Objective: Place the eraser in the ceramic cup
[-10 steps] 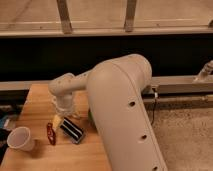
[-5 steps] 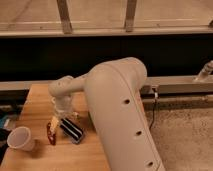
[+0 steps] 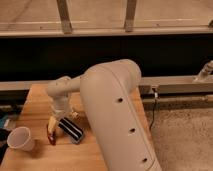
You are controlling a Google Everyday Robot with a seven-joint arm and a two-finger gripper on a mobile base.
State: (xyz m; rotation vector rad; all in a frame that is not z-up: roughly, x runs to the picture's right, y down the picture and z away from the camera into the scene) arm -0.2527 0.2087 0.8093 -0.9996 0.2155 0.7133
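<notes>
The eraser (image 3: 71, 130), a black block with pale stripes, lies on the wooden table (image 3: 37, 102), slanting down to the right. My gripper (image 3: 59, 119) points down at the eraser's upper left end, right over or against it. I cannot tell whether it touches the eraser. The white ceramic cup (image 3: 20, 138) stands upright near the table's front left corner, well left of the eraser and apart from it. My big pale arm (image 3: 117, 115) covers the table's right part.
A slim red object (image 3: 51, 135) stands between the cup and the eraser, close to my gripper. A bit of blue (image 3: 3, 123) shows at the left edge. A dark rail wall runs behind the table; grey carpet lies to the right.
My arm has swung a little to the left and forward, and the gripper has dropped closer over the eraser's left end. The eraser, cup and red object have stayed put.
</notes>
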